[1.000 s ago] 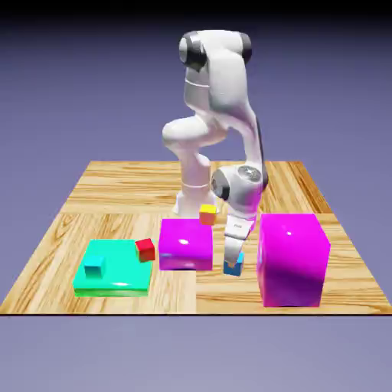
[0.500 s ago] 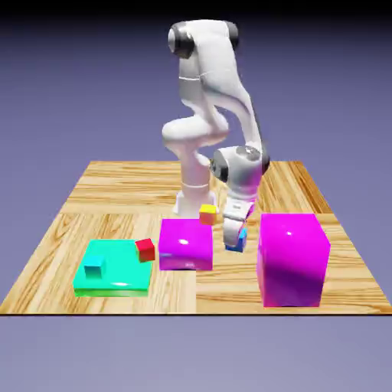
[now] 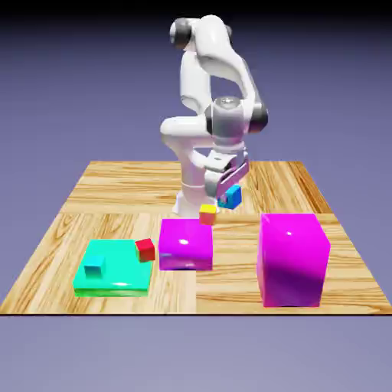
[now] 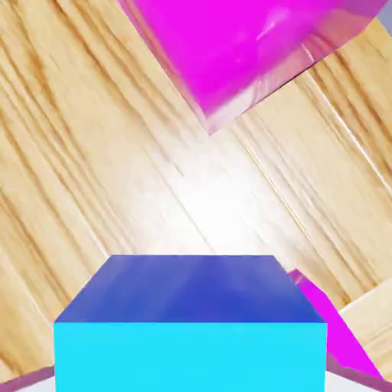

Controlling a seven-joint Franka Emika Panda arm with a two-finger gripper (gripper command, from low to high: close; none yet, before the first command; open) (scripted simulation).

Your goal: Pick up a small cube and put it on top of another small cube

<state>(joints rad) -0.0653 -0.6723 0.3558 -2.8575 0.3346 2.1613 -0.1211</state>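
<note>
Between my fingertips, at six o'clock in the hand view, I grip the blue cube (image 4: 190, 356); only the exterior view shows the red cube (image 3: 145, 250).

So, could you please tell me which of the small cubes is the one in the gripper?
The small bright blue cube is, raised between the gripper's fingertips; the small yellow, red and teal cubes are all outside its grip.
</note>
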